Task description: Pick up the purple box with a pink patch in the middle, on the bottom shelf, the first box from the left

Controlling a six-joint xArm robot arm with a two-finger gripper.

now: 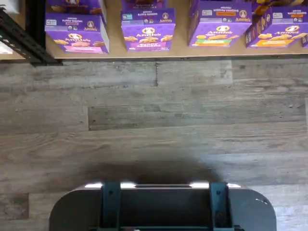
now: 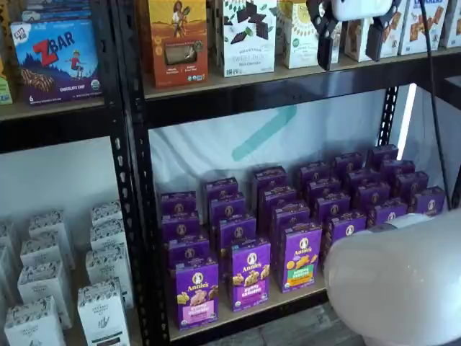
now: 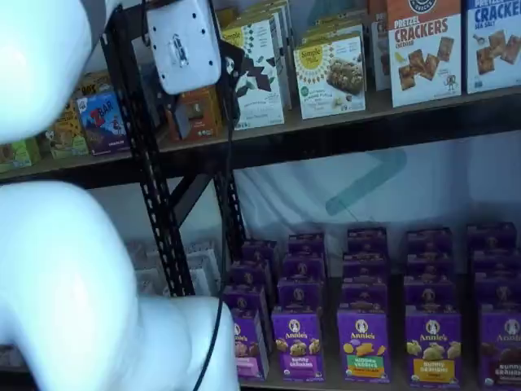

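The pincer [image 2: 349,40] hangs high in front of the upper shelf, at about 1 o'clock in a shelf view, its two black fingers [image 2: 325,45] set well apart with a plain gap between them — open and holding nothing. In the other shelf view its white body [image 3: 183,41] shows near 11 o'clock, in front of the black upright.

The purple box [image 2: 197,292] stands upright at the front of the bottom shelf [image 2: 288,297], at the near left end of the rows of purple cartons, just beside the black post; its pink patch runs across the lower middle. In the wrist view the same box [image 1: 77,34] sits at the shelf's front edge, above the grey plank floor [image 1: 154,120] — well apart from the pincer.
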